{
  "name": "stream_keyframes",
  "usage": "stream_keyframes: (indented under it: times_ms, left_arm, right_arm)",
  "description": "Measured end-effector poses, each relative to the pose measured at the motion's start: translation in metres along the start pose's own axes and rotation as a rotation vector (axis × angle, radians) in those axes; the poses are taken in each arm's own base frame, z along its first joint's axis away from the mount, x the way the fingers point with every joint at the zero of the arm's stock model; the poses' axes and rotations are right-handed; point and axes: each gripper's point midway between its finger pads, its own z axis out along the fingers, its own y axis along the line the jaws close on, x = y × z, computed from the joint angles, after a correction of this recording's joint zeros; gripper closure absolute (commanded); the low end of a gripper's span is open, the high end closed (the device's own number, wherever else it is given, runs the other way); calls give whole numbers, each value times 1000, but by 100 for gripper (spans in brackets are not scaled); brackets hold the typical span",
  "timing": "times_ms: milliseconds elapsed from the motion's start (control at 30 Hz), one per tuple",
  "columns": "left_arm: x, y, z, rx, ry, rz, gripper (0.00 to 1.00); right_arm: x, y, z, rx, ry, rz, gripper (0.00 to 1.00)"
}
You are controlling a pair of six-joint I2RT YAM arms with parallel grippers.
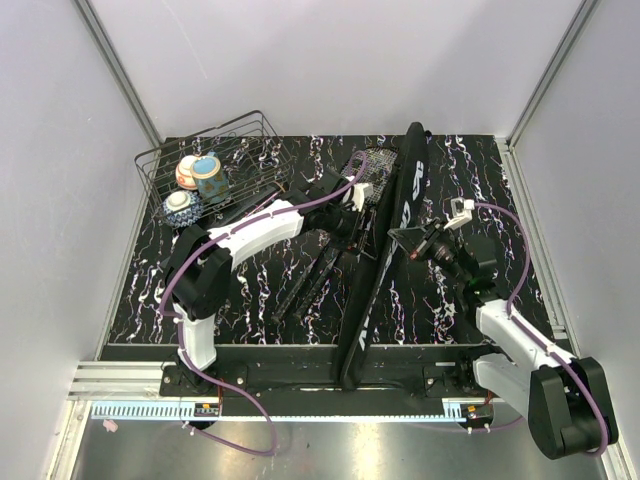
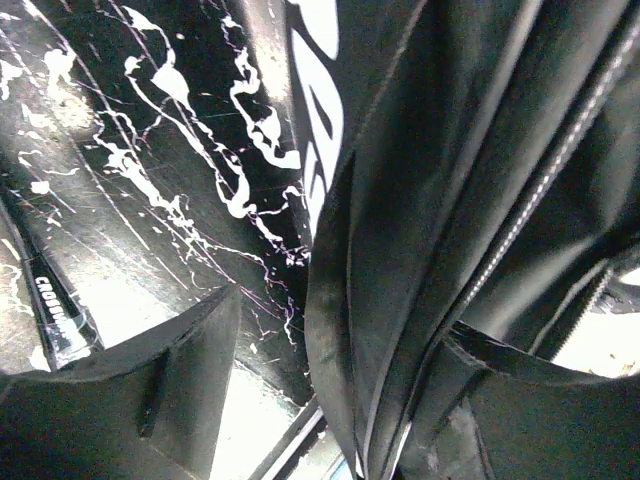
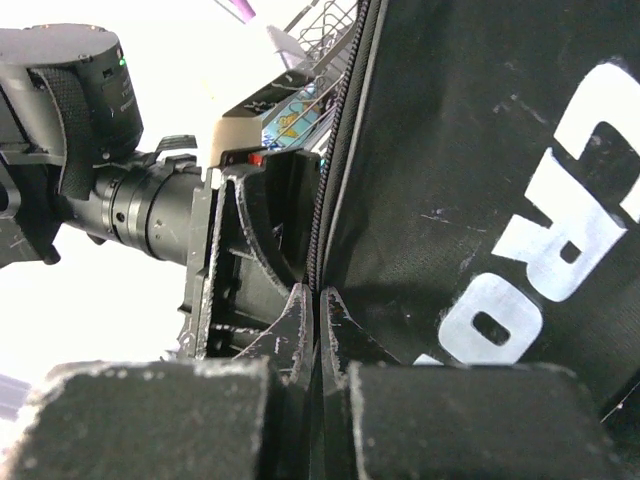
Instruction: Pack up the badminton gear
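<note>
Your table (image 1: 480, 180) is black with white marbling, and the bag (image 1: 412, 175) is the biggest thing on it. Its long axis runs from right of the middle of the far edge back to the near edge, slanting a little to your left as it comes. The near end reaches past the table's near edge, between the two arm bases. It is up on its long edge, not lying flat, and the lettered face is turned to your right.

The rackets (image 1: 312, 280) lie side by side just left of the bag. Their strung heads point to the far edge, close beside the bag, and their handles point to the near left. Their axis is nearly parallel with the bag's, only slanted a bit more.

The basket (image 1: 250, 125) sits in the far left corner, with three bowls (image 1: 205, 175) inside it.

Your left gripper (image 2: 340, 400) is at the bag's left face, about midway along. Its jaws stand apart and a fold of the bag's edge hangs between them. Bare table shows between one finger (image 2: 150, 390) and the fabric, so that side is not clamping.

Your right gripper (image 3: 315, 310) is on the opposite face at about the same point along the bag. Its jaws are pressed together on the bag's zip edge, pinching it.
</note>
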Motion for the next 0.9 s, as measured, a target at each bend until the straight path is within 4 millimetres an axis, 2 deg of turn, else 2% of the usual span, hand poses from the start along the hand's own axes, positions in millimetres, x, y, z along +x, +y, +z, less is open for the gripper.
stream_keyframes:
  times_ms: [100, 133, 167, 400, 533, 600, 667, 733, 800, 900]
  left_arm:
    - [-5, 4, 0, -26, -20, 6, 38]
    - [-6, 5, 0, -33, -28, 8, 42]
    - [-9, 6, 0, -44, -39, 12, 53]
    - [-31, 3, -6, -72, -108, 56, 87]
    - [-34, 5, -12, -100, -125, 79, 100]
    - [-36, 2, -19, -110, -139, 95, 100]
    - [-40, -4, -30, -110, -164, 109, 100]
    - [-46, -12, -42, -104, -201, 125, 100]
    - [-51, -23, -55, -89, -236, 140, 100]
    - [-58, -33, -63, -64, -271, 141, 100]
  right_arm:
    - [5, 1, -2, -17, 13, 11, 100]
    - [7, 1, -3, -21, 21, 15, 100]
    - [10, 1, -3, -23, 28, 18, 100]
    - [28, -4, -9, -28, 84, 42, 100]
    - [31, -7, -13, -7, 97, 30, 100]
    - [31, -10, -15, 18, 101, 20, 98]
    - [30, -14, -18, 64, 106, 9, 87]
    - [26, -17, -19, 109, 107, 2, 83]
    - [20, -22, -20, 171, 112, -11, 74]
    - [11, -25, -20, 243, 128, -20, 68]
